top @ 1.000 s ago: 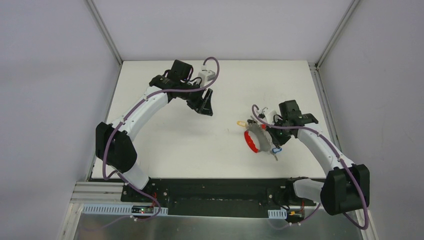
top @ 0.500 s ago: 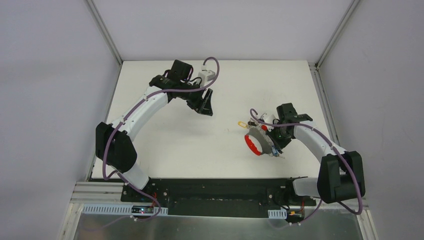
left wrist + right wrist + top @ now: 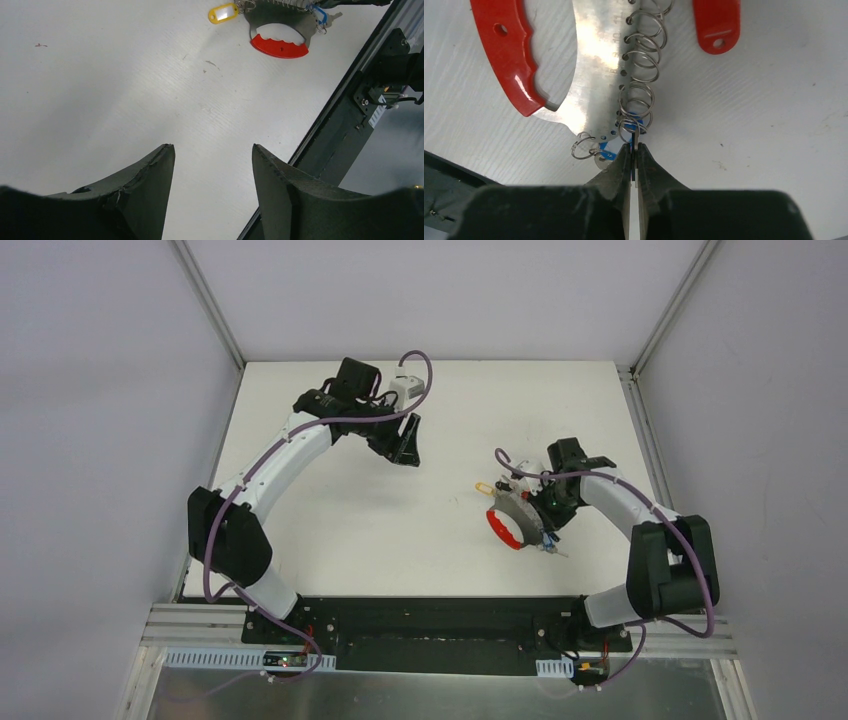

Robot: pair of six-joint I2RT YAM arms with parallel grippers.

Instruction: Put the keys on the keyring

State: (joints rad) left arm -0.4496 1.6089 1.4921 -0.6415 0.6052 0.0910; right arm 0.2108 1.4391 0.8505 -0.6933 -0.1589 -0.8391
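1. My left fingers (image 3: 408, 448) stand apart with nothing between them, hanging over bare bench (image 3: 330, 510).
2. The keyring (image 3: 513, 517), a grey metal plate with a red arc (image 3: 279, 46), is tilted, its ringed edge held up off the bench by my right fingers. It is well apart from the left fingers, far ahead of them in the left wrist view.
3. My right fingers (image 3: 633, 155) are pressed together and nip a thin wire ring (image 3: 633, 134) at their very tips.
4. That ring is the nearest of a row of coiled rings (image 3: 642, 60) running along the plate's edge, straight ahead of the right fingertips.
5. A blue key tag (image 3: 610, 146) peeks out just left of the right fingertips, under the plate's corner. I cannot tell whether it hangs on the nipped ring.
6. A red key tag (image 3: 716, 25) lies ahead and to the right of the right fingers, just beside the coils. The red arc is ahead and to their left.
7. A yellow key tag (image 3: 223, 13) lies just beside the plate's end farthest from the right fingers.
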